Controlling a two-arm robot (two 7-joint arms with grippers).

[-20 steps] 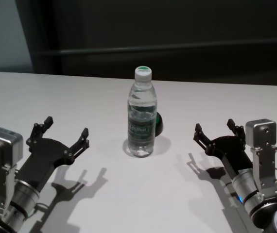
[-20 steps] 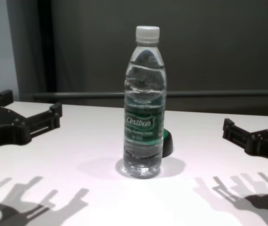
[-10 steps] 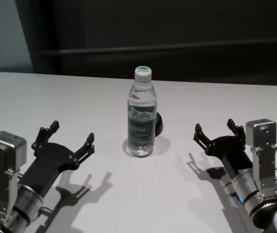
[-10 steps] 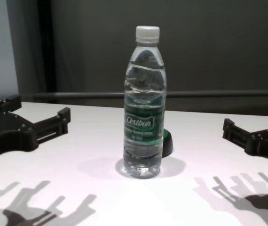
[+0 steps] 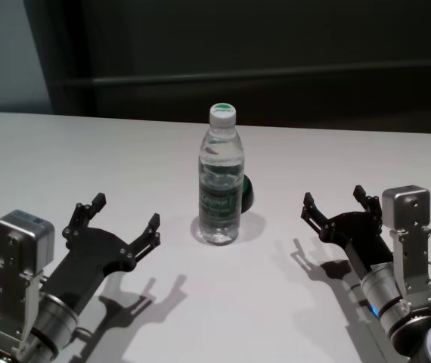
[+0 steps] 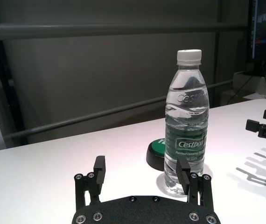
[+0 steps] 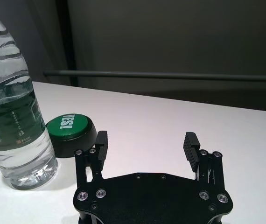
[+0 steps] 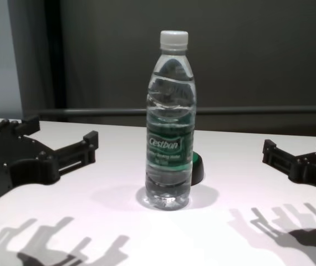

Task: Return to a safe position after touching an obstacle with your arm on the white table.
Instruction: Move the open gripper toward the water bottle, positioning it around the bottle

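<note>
Since a second ago, the left tool has slid closer to the tall clear plastic water bottle, fingers spread wide, holding nothing, not touching it. That bottle stands upright mid white counter, a low black disc with green top just behind. Right tool waits wide open, well apart, likely parked.

A tall clear water bottle with a white screw cap and a dark green "Cestbon" label was seen standing upright on the matte white surface. It was placed between the left hand and the right hand, apart from both, ahead of the left hand's open fingers and nearer to that hand.
</note>
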